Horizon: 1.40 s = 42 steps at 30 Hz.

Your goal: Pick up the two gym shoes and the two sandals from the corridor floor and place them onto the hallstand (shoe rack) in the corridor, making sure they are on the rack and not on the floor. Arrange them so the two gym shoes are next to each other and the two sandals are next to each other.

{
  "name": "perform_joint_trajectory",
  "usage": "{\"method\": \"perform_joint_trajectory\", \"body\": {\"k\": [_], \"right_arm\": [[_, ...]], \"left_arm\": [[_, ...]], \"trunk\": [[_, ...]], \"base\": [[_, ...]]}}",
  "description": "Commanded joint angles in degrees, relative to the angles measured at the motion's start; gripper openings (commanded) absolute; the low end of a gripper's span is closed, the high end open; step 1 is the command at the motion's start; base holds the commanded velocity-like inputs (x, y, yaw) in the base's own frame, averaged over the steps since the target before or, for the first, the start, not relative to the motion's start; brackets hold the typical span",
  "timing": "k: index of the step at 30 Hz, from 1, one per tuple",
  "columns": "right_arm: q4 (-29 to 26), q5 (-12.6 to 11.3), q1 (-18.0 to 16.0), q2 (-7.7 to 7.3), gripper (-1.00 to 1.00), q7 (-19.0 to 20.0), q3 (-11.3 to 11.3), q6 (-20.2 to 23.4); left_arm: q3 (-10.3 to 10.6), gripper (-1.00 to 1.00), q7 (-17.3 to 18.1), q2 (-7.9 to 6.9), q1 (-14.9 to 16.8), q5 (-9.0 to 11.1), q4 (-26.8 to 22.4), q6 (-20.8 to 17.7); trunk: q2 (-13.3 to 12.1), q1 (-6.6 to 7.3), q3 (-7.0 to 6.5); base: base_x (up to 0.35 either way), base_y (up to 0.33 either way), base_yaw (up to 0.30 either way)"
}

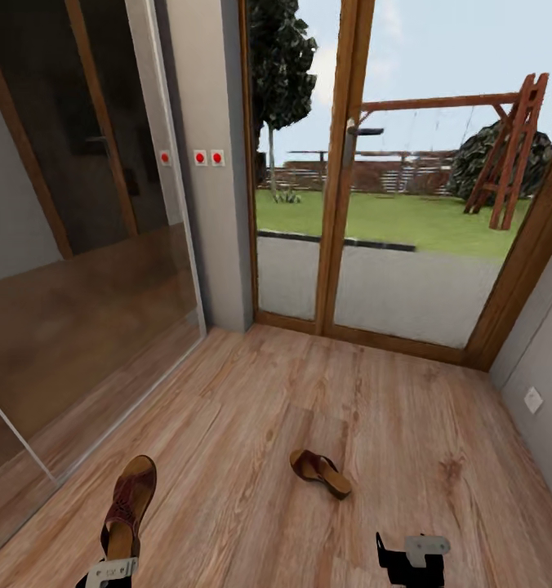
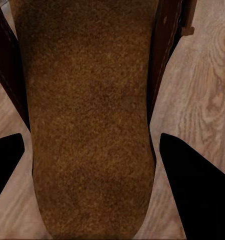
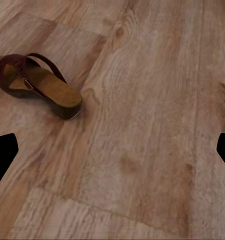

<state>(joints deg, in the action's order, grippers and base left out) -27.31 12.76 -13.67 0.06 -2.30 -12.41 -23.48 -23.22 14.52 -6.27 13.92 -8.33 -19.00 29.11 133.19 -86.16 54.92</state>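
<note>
One dark brown sandal (image 1: 131,500) with a tan footbed (image 2: 92,125) sits between the fingers of my left gripper (image 1: 109,572), which is shut on its heel end; it looks raised a little off the corridor floor (image 1: 309,392). The other sandal (image 1: 320,472) lies on the planks in the middle, its heel toward my right gripper (image 1: 411,557). That gripper hangs open and empty a short way in front of this sandal (image 3: 37,85). The two gym shoes and the hallstand are out of view.
A glazed wooden door (image 1: 349,204) to the garden closes the far end. A mirrored sliding panel (image 1: 80,245) runs along the left, with a grey pillar (image 1: 207,163) carrying red switches beside it. A grey wall with a socket (image 1: 534,399) bounds the right.
</note>
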Motion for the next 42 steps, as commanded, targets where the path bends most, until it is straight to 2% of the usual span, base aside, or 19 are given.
{"method": "perform_joint_trajectory", "body": {"k": [1, 10, 23, 37, 42], "right_arm": [[0.1, 0.6, 0.0, 0.02, 1.00, -0.2, -0.2, -0.2], [0.1, 0.6, 0.0, 0.11, 1.00, -0.2, -0.2, -0.2], [0.1, 0.6, 0.0, 0.11, 1.00, -0.2, -0.2, -0.2], [0.1, 0.6, 0.0, 0.11, 1.00, -0.2, -0.2, -0.2], [0.0, 0.5, 0.0, 0.11, 1.00, -0.2, -0.2, -0.2]], "left_arm": [[-0.5, -1.00, 0.3, 0.03, 0.1, -0.5, 0.0, 0.2], [-0.5, -1.00, 0.3, 0.03, 0.1, -0.5, 0.0, 0.2], [-0.5, -1.00, 0.3, 0.03, 0.1, -0.5, 0.0, 0.2], [-0.5, -1.00, 0.3, 0.03, 0.1, -0.5, 0.0, 0.2], [-0.5, -1.00, 0.3, 0.03, 0.1, -0.5, 0.0, 0.2]], "trunk": [[0.0, -0.02, 0.05], [0.0, -0.02, 0.05], [0.0, -0.02, 0.05], [0.0, -0.02, 0.05], [0.0, -0.02, 0.06]], "base": [[0.308, -0.150, 0.009], [0.259, -0.171, 0.025], [0.174, -0.218, 0.255], [0.028, -0.222, 0.274], [0.001, -0.221, 0.118]]}}
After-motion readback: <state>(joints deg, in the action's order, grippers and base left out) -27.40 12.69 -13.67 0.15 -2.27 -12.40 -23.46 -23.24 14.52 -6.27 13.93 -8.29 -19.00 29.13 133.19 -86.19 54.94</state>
